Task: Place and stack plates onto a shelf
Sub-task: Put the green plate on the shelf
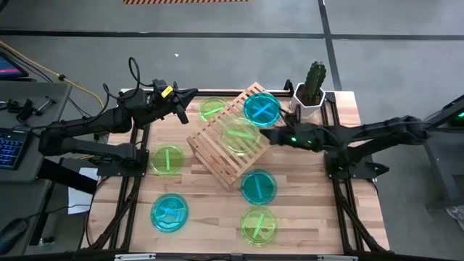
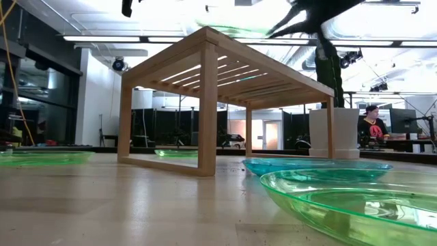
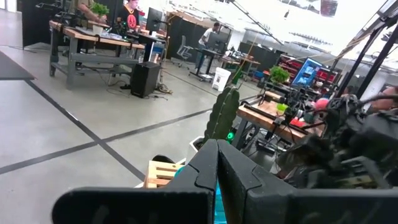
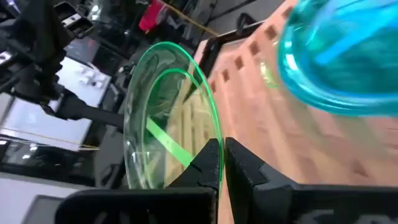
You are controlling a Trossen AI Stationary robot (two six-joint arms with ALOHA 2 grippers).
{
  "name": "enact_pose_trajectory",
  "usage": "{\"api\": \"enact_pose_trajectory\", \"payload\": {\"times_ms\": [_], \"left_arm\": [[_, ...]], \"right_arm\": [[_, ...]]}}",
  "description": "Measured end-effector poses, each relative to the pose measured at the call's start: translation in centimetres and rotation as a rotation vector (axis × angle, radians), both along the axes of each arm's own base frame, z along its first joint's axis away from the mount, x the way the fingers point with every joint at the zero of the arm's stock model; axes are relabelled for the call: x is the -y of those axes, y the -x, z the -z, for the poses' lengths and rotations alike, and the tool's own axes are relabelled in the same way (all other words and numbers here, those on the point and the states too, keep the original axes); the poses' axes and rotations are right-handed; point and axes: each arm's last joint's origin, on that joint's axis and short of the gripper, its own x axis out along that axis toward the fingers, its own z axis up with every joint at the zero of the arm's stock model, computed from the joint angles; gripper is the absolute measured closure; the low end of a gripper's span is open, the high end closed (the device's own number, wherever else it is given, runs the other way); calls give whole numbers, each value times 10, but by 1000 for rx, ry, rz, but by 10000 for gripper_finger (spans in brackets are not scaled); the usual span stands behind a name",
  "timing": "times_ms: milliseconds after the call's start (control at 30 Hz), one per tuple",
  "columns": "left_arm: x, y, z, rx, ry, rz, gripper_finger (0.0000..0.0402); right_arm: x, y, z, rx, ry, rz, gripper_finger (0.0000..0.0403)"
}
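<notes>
The light wooden slatted shelf (image 1: 230,143) stands askew at the table's middle. One teal plate (image 1: 261,109) lies on its far end. My right gripper (image 1: 267,135) is over the shelf's right side, shut on a lime-green plate (image 1: 241,135) above the slats. My left gripper (image 1: 185,103) hovers shut and empty over the far-left part of the table. Lying flat on the table are green plates (image 1: 212,109), (image 1: 167,159), (image 1: 258,225) and teal plates (image 1: 169,212), (image 1: 258,186). My right gripper pinches the green plate's rim (image 4: 210,144) between its two fingers, on the edge toward the table's right. The fingers come in roughly level from the right. The plate is tilted over the shelf top (image 4: 280,137); whether its far edge touches the slats cannot be told.
A cactus in a white pot (image 1: 312,88) stands at the far right corner, close behind my right arm. In the low view a teal plate (image 2: 314,166) and a green plate (image 2: 355,201) lie near the shelf's legs (image 2: 207,109). A person works in the room behind.
</notes>
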Motion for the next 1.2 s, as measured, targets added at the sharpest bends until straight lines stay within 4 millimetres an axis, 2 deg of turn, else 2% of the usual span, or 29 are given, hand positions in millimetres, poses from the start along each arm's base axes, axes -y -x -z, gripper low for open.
{"api": "enact_pose_trajectory", "payload": {"times_ms": [133, 233, 633, 967, 1100, 1200], "left_arm": [[0, 0, 0, 0, 0, 0, 401], [0, 0, 0, 0, 0, 0, 401], [0, 0, 0, 3, 5, 1, 401], [0, 0, 0, 14, 22, 1, 401], [0, 0, 0, 14, 22, 1, 401], [0, 0, 0, 14, 22, 1, 401]], "right_arm": [[10, -24, 11, 42, -41, -59, 403], [12, -32, 23, 12, -95, -60, 403], [14, -49, 45, -19, -165, -11, 403], [17, -62, 46, 116, -146, 77, 402], [21, -62, 47, 105, -120, 105, 380], [24, -62, 47, 105, -115, 113, 345]]}}
